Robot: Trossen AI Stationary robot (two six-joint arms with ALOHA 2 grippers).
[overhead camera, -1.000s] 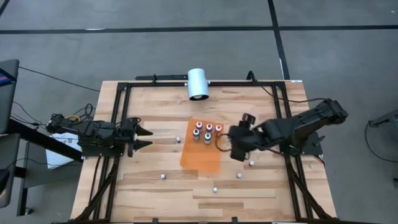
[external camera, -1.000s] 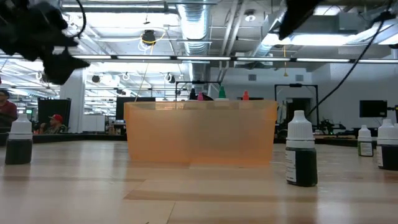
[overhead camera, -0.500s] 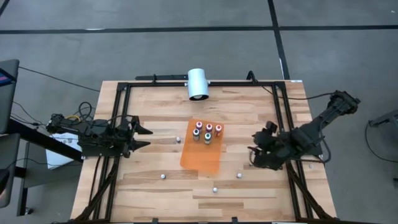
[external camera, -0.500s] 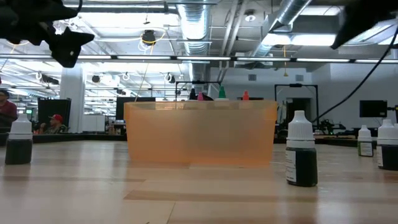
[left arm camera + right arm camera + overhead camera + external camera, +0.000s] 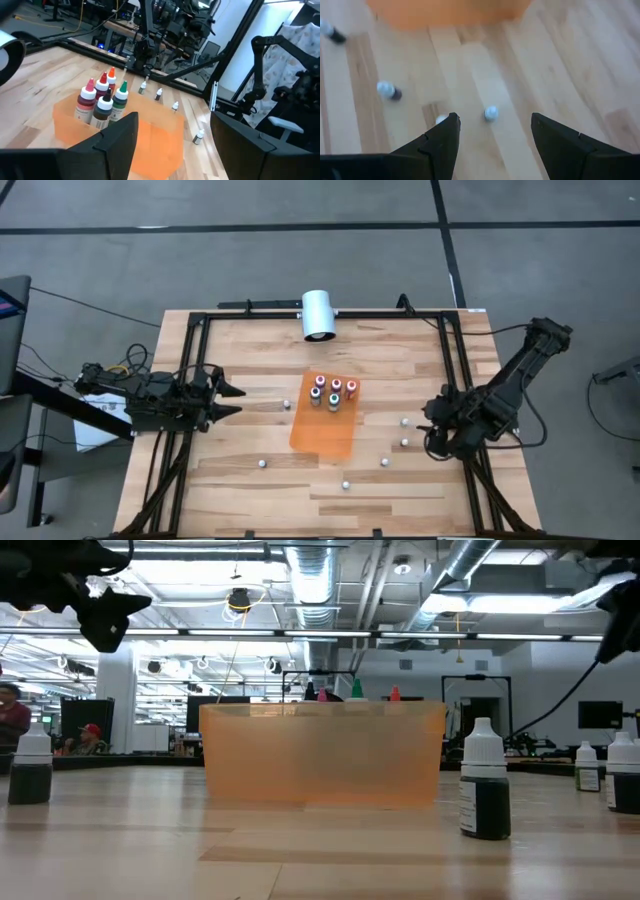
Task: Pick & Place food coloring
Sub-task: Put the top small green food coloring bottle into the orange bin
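Surface edges: I see the wooden surface [image 5: 240,440] bounded by a black frame [image 5: 190,330]; a white cylinder [image 5: 318,315] lies at the far edge, near centre.
Open room: The near-left part of the surface carries one loose bottle only; the widest bare wood lies along the far side, beyond the orange tray.
Left claw: My left claw [image 5: 228,401] sits at the left side of the surface, fingers spread apart, holding nothing, pointed toward the tray.
Right claw: My right claw [image 5: 432,435] is at the right side of the surface by the frame rail, fingers apart and empty, just beside two loose bottles.
Food coloring, in tray: Five bottles [image 5: 333,392] stand upright in the far end of the orange tray [image 5: 322,432], at mid-surface.
Food coloring, loose: Small bottles [image 5: 384,462] stand scattered on bare wood: one just left of the tray, three along the near side, two right of the tray.
Appearance: From above, the loose bottles read as whitish dots; tray bottles show red, pink and green tops.
Left wrist view only: The tray bottles [image 5: 102,101] show white, red and green caps over dark bodies; four loose bottles stand beyond the tray.
Low view only: A bottle [image 5: 483,781] with white cap and dark contents stands right of the translucent tray wall [image 5: 322,754]; another stands at far left.
Right wrist view only: A white cap [image 5: 491,113] sits between my spread fingers [image 5: 440,144], seen from above.
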